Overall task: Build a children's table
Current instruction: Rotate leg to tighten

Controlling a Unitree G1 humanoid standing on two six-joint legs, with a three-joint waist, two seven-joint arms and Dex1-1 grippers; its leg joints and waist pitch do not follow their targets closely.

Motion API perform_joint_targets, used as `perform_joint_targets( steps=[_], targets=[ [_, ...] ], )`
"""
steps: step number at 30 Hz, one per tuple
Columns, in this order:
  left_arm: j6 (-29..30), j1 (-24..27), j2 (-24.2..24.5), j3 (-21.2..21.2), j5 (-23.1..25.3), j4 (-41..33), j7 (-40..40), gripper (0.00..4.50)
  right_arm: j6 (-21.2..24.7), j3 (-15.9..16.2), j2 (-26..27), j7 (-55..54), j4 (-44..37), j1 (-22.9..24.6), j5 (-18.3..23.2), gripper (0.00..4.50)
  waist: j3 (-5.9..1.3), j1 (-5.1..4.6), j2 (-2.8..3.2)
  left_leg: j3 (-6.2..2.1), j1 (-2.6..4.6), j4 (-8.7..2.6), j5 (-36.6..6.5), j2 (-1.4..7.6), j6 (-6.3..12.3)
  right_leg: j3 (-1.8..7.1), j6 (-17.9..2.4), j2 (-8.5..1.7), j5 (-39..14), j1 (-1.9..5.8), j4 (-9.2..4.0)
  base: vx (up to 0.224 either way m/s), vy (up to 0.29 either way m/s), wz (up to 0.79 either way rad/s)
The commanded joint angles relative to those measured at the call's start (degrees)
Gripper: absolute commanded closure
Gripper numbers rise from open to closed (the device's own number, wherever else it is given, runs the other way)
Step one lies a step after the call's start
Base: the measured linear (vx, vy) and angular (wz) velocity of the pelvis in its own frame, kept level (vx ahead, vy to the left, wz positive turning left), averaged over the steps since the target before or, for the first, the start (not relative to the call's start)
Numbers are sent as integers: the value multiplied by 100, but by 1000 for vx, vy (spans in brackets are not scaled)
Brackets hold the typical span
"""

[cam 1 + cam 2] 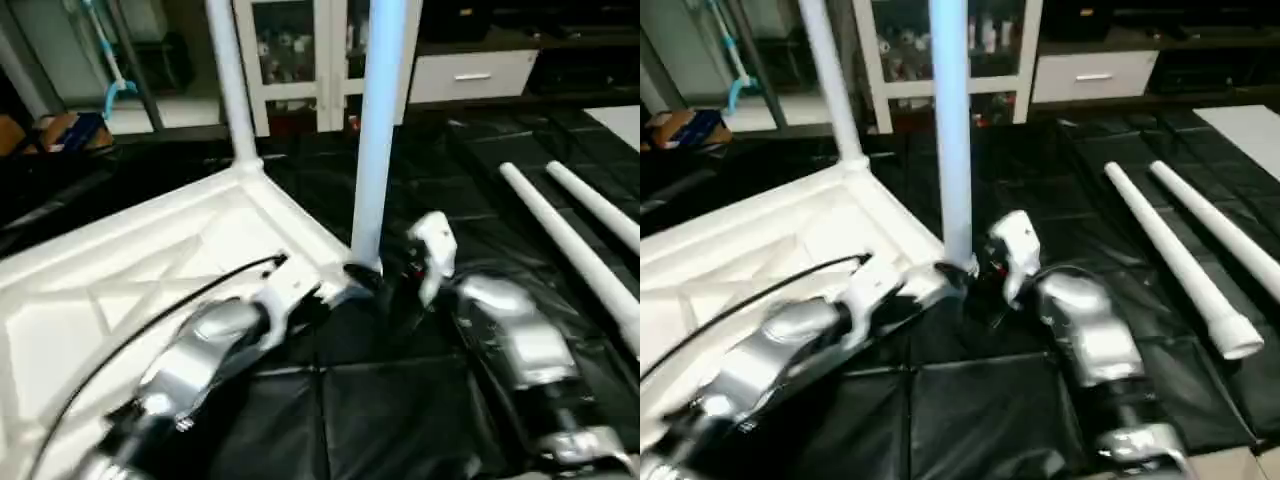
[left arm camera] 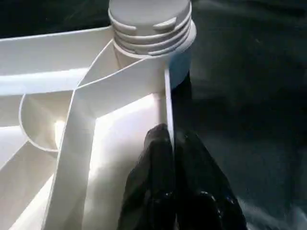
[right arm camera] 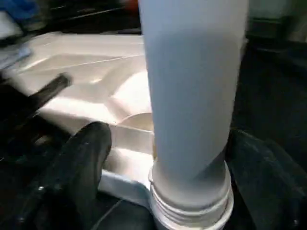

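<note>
Nearest: two silver forearms reach in over black sheeting (image 1: 400,400) that covers the floor.

Left gripper (image 2: 169,143), two black fingers pressed together, pinched on the thin upright side wall of the white plastic square table top (image 1: 120,290). The top lies upside down, X-ribs facing up, on the robot's left half of the sheeting.

Right gripper (image 3: 163,163): black fingers (image 3: 81,163) stand apart, one on each side of the base of a long tapered white plastic leg (image 1: 378,130). Not clamped on it; a gap shows between one finger and the leg.

That leg stands upright in the round corner socket (image 2: 158,52) nearest the right arm. Threads are still visible at its collar, so it is not fully seated.

Further back, a second white leg (image 1: 232,80) stands upright in the far corner of the top.

To the right, well apart from the top, two loose white legs (image 1: 1180,260) lie side by side on the sheeting.

Farthest: a white glass-door cabinet (image 1: 300,50) and a white drawer unit (image 1: 470,75) along the back.
</note>
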Motion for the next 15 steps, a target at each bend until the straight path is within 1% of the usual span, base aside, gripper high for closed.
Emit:
perform_joint_targets(
  steps=[1, 3, 5, 6, 7, 8, 12, 13, 14, 15],
  targets=[
    [-93, 247, 198, -353, -82, -186, -543, 450, 102, 148, -205, 565, -279, 57, 135, 43, -325, 40, -53, -179, 39, -405, -944, 377, 648, 232, -1502, -322, -854, 285, -306, 0, 0, 0],
    [-84, 330, 318, -363, -128, -293, -677, 450, 113, 192, -408, 801, -305, 105, 134, 43, -301, 80, -51, -173, 56, -430, -1082, 391, 563, 242, -1474, -316, -1052, 269, -325, 0, 0, 0],
    [-156, 442, 441, -352, -226, -424, -867, 450, 162, 247, -678, 1120, -371, 192, 174, 43, -285, 136, -59, -148, 131, -441, -1375, 392, 380, 261, -1414, -301, -1397, 216, -367, 0, 0, 0],
    [-205, 489, 478, -328, -269, -467, -948, 450, 202, 258, -797, 1272, -394, 224, 189, 43, -275, 148, -64, -144, 134, -454, -1442, 396, 314, 273, -1388, -296, -1486, 214, -376, 0, 0, 0],
    [-217, 507, 496, -321, -286, -485, -982, 450, 216, 261, -840, 1326, -398, 234, 191, 43, -277, 155, -63, -148, 123, -458, -1431, 397, 296, 276, -1374, -302, -1496, 226, -372, 0, 0, 0],
    [-224, 546, 551, -317, -322, -537, -1053, 450, 221, 263, -937, 1472, -396, 258, 202, 43, -271, 164, -83, -149, 108, -466, -1455, 399, 270, 281, -1343, -306, -1551, 233, -371, 0, 0, 0],
    [-236, 583, 607, -323, -372, -610, -1134, 450, 236, 288, -1027, 1641, -401, 276, 235, 43, -270, 186, -86, -158, 99, -464, -1509, 386, 220, 287, -1223, -324, -1808, 231, -393, 0, 0, 0],
    [-230, 588, 607, -323, -375, -630, -1147, 450, 230, 293, -1036, 1662, -397, 281, 231, 43, -269, 190, -79, -158, 99, -465, -1500, 385, 215, 288, -1213, -325, -1824, 228, -398, 0, 0, 0],
    [-225, 584, 600, -326, -374, -637, -1150, 450, 188, 297, -1034, 1677, -379, 284, 218, 43, -270, 190, -85, -159, 98, -465, -1478, 386, 214, 288, -1207, -320, -1817, 225, -399, 0, 0, 0],
    [-226, 583, 602, -330, -380, -645, -1156, 450, 160, 303, -1039, 1694, -368, 286, 216, 68, -274, 190, -88, -160, 95, -463, -1456, 386, 215, 289, -1207, -320, -1795, 228, -395, 0, 0, 0]
  ],
)
